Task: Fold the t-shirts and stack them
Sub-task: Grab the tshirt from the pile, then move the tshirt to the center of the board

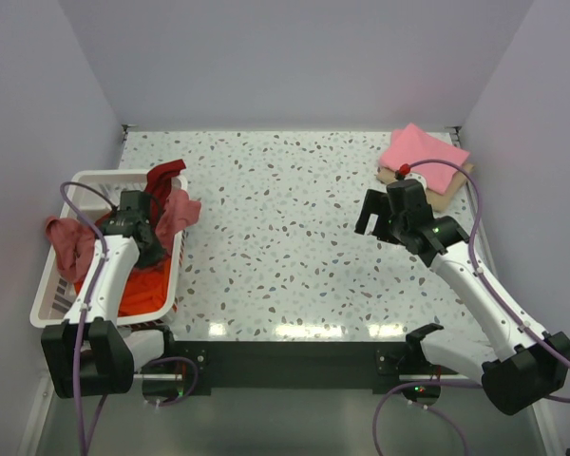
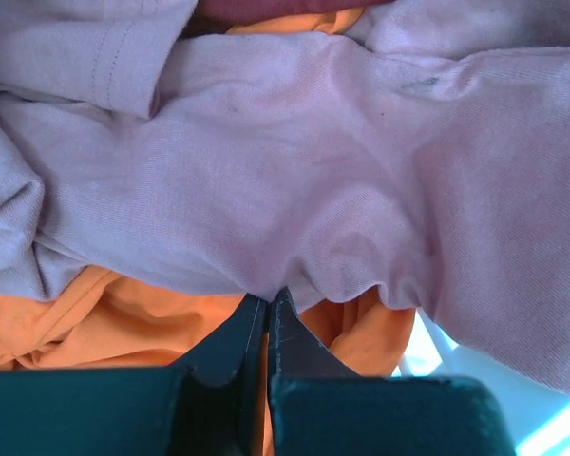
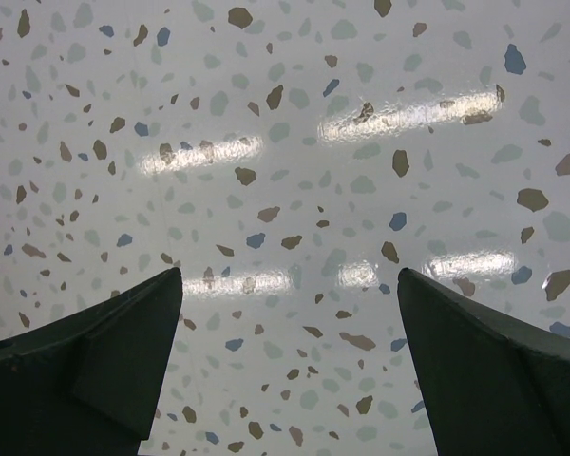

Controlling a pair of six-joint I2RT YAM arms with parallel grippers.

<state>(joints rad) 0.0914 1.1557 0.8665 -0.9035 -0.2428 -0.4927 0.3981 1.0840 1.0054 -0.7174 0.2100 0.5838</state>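
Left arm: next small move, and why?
Probably lift straight up: the left gripper is pinched shut on a fold of the rose shirt, which lies over the orange shirt in the basket, so it must clear the rim first.

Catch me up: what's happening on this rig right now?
The left gripper is shut on a fold of the dusty rose shirt inside the white basket. The orange shirt lies beneath it and the maroon shirt is draped over the basket's far rim. The right gripper hangs open above the table, holding nothing. One bright pink shirt lies folded at the far right corner.
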